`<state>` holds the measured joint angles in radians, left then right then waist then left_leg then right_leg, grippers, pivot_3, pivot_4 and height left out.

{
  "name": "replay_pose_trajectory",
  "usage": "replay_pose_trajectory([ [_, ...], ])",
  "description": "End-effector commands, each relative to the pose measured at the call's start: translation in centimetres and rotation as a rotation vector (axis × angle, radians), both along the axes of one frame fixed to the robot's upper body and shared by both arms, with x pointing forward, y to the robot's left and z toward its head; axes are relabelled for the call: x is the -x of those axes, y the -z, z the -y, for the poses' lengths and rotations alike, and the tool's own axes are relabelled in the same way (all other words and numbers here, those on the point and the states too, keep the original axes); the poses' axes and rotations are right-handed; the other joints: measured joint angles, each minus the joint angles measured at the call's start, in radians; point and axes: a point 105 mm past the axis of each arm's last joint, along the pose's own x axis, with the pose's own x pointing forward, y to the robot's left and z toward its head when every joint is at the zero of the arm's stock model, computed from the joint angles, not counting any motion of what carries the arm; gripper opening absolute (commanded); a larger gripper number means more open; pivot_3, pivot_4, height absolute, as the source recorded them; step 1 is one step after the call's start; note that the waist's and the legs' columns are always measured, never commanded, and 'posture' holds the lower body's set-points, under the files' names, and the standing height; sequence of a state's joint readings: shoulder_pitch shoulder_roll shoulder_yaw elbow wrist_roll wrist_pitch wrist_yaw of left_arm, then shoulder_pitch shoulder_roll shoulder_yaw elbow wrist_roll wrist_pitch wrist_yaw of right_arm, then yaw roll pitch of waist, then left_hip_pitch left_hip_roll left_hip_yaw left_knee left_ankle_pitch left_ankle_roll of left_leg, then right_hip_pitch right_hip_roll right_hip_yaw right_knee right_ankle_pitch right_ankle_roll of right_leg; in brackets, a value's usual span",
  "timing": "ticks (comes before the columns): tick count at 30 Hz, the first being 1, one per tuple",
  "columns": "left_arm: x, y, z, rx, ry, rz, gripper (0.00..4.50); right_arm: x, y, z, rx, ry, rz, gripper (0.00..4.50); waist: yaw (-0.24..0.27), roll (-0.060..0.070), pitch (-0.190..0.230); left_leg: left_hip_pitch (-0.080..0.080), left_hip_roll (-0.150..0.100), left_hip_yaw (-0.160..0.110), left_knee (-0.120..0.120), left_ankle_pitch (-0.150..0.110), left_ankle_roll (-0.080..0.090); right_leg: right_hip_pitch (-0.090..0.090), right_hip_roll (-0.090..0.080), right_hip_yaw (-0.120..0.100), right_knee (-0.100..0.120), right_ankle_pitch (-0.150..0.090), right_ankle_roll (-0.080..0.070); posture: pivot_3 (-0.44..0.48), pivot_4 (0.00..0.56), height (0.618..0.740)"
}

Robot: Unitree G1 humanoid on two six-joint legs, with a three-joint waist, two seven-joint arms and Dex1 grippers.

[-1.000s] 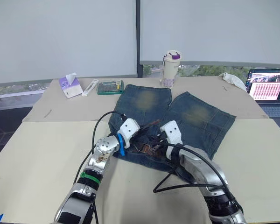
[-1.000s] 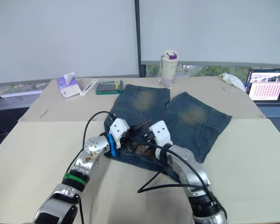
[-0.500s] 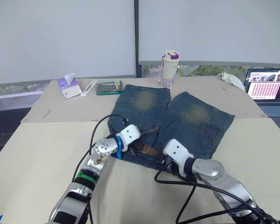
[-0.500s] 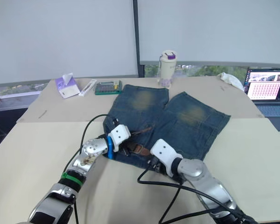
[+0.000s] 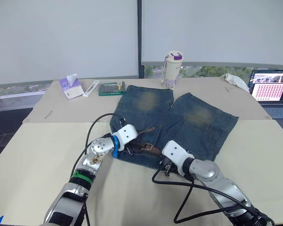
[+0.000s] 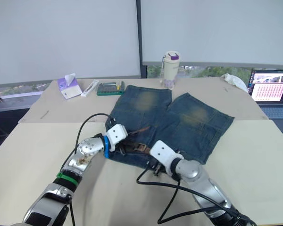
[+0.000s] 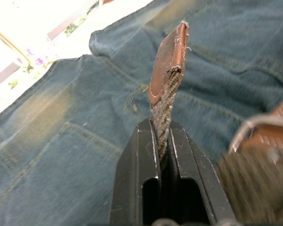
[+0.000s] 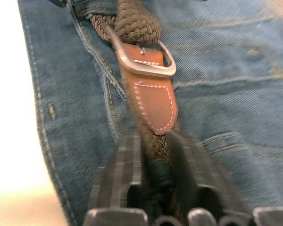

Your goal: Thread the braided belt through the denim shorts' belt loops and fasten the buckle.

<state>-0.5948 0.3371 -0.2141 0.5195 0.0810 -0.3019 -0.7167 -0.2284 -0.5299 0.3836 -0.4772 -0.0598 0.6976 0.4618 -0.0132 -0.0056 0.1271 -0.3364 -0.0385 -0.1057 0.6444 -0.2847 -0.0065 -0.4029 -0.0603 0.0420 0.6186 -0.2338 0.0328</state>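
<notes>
A belt loop is visible along the waistband of the denim shorts (image 5: 179,117), which lie flat on a beige table (image 5: 37,155) below white roller blinds (image 5: 61,37). The left gripper (image 7: 162,141) pinches the braided belt (image 8: 137,23) just behind its leather tip; the right gripper (image 8: 153,146) clamps the belt below the buckle (image 8: 146,66). A laptop (image 5: 271,87) is cut off at the table's right edge.

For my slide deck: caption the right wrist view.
Right gripper clamps the braided belt just behind its buckle, over denim shorts.
</notes>
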Motion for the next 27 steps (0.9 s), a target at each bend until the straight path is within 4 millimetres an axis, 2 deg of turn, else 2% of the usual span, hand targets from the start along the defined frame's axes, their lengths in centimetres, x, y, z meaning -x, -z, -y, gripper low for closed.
replay_pose_trajectory([
  [1, -0.2, -1.1, -0.1, -0.053, 0.014, 0.070, 0.00, -0.6, -2.2, 0.5, 0.028, 0.022, 0.162, 0.01, 0.001, 0.000, 0.000, 0.000, 0.000, 0.000, 0.000, 0.000, 0.000, 0.000, 0.000, 0.000, 0.000, 0.000, 0.000, 0.000, 0.150, 0.740],
  [12, 0.7, -0.4, -0.7, -0.337, 0.133, 0.222, 0.00, -1.6, -3.6, 1.3, 0.246, -0.014, 0.461, 0.01, 0.001, 0.000, 0.000, 0.000, 0.000, 0.003, 0.000, 0.000, 0.000, 0.000, 0.000, 0.000, 0.000, 0.000, 0.000, 0.000, 0.150, 0.740],
  [27, 0.9, -0.2, -0.9, -0.613, 0.259, 0.336, 0.00, -2.3, -3.7, 1.3, 0.362, -0.058, 0.643, 0.01, 0.000, 0.000, 0.000, 0.000, 0.000, 0.004, 0.000, 0.000, 0.000, 0.000, 0.000, 0.000, 0.001, 0.000, 0.000, 0.000, 0.150, 0.740],
])
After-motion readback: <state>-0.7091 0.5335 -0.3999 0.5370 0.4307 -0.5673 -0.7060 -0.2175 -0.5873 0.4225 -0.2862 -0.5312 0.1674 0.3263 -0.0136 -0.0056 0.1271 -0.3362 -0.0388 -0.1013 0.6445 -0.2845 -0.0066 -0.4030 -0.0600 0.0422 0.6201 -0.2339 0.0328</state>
